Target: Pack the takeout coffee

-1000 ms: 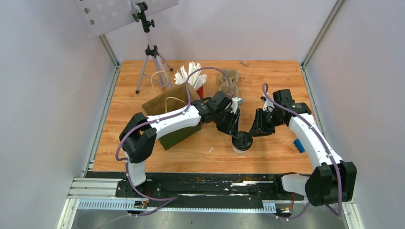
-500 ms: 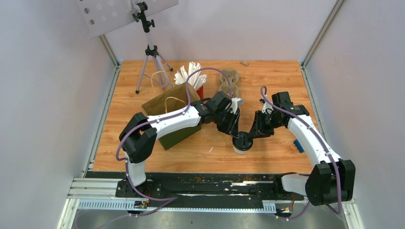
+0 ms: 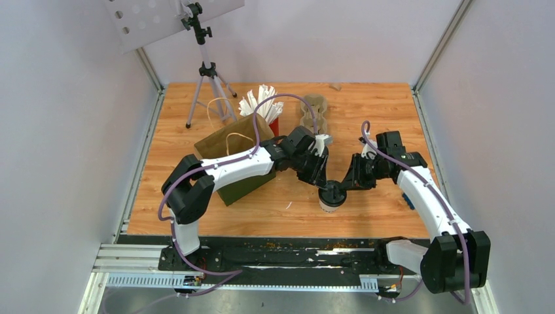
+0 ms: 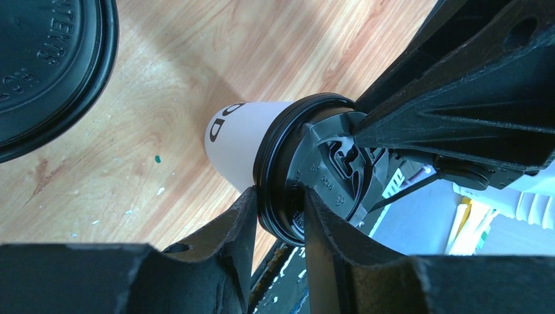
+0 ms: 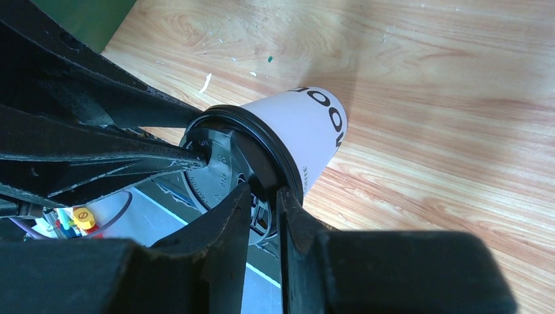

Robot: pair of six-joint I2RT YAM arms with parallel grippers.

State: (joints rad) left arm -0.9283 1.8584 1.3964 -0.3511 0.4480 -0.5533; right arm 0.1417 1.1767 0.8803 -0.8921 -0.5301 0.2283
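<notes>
One takeout coffee cup [image 3: 332,197], white paper with a black lid, is at the middle of the table, and both grippers hold it by the lid. My left gripper [image 3: 322,185] comes from the left. In the left wrist view its jaws [image 4: 278,196] pinch the lid's rim above the white cup wall [image 4: 239,140]. My right gripper [image 3: 344,186] comes from the right. In the right wrist view it [image 5: 263,190] is shut on the opposite side of the rim, above the printed cup [image 5: 307,124]. A second black lid [image 4: 46,65] fills the left wrist view's upper left corner.
A brown paper bag [image 3: 230,149] with handles lies behind my left arm. The red cup of white straws [image 3: 265,106] and the beige pulp tray [image 3: 313,110] stand further back. A tripod [image 3: 208,73] is at the back left. A small blue object [image 3: 409,199] lies by my right arm.
My right gripper has stayed almost still on the lid's rim. The left gripper and the cup have barely moved.
</notes>
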